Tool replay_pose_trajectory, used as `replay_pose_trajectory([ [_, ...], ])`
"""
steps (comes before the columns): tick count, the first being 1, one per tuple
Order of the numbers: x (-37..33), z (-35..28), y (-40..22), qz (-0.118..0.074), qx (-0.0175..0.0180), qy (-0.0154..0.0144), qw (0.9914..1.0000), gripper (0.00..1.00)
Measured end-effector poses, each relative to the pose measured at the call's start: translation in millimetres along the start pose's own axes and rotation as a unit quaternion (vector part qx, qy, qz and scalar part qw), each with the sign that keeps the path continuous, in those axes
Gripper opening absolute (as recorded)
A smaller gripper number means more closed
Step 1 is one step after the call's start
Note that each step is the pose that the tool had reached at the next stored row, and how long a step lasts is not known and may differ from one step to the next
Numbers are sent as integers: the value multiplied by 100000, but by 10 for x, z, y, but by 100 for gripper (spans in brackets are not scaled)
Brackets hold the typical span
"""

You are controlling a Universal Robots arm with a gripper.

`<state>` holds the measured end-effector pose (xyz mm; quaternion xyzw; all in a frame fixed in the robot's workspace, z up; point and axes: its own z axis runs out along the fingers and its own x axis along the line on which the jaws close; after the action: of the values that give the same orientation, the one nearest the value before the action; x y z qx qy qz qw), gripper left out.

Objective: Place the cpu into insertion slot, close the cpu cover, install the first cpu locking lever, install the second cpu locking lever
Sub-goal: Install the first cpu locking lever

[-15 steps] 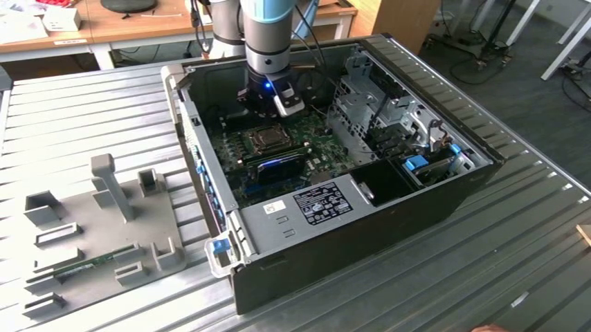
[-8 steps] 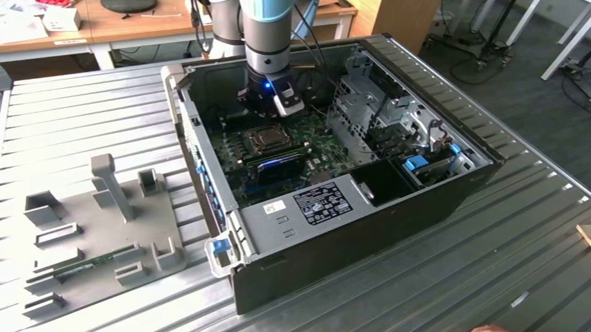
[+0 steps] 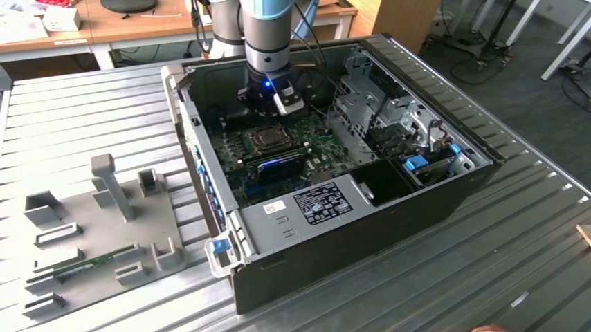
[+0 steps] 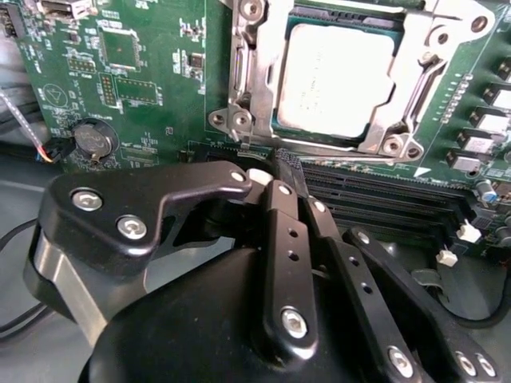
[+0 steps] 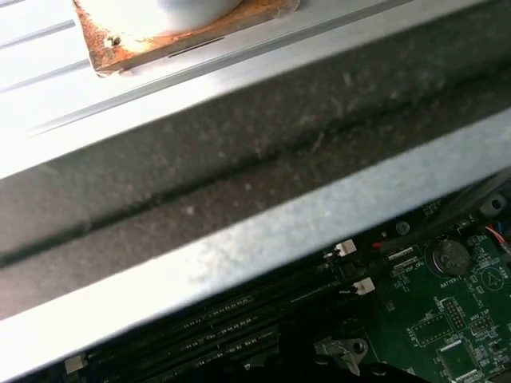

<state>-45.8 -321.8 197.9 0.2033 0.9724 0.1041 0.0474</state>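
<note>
The cpu (image 4: 335,76), a dull silver square, lies flat in the insertion slot (image 4: 343,19), whose dark rim shows along one edge. The silvery cpu cover (image 4: 259,56) is down around it, framing the chip. Thin metal levers (image 4: 423,104) run along two sides of the cover; I cannot tell whether they are latched. My gripper (image 4: 279,179) is shut with nothing between its black fingers, just off the socket over the long black memory slots (image 4: 383,195). In the exterior view the gripper (image 3: 268,105) hangs inside the open computer case, just behind the socket (image 3: 268,138).
The green board (image 4: 136,80) carries a coin battery (image 4: 92,137). The case walls (image 3: 369,228) ring the work area, with a metal drive cage (image 3: 378,111) at the exterior view's right. A grey fixture plate (image 3: 102,221) lies on the table at the left.
</note>
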Motion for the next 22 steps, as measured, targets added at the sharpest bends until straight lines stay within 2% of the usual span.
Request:
replay_pose_trajectory([
  [6,-1,1,-1,236,549,-291,99998,10],
  [12,0,17,-6,630,831,-479,99993,10],
  [22,1,34,-8,875,968,-604,99990,10],
])
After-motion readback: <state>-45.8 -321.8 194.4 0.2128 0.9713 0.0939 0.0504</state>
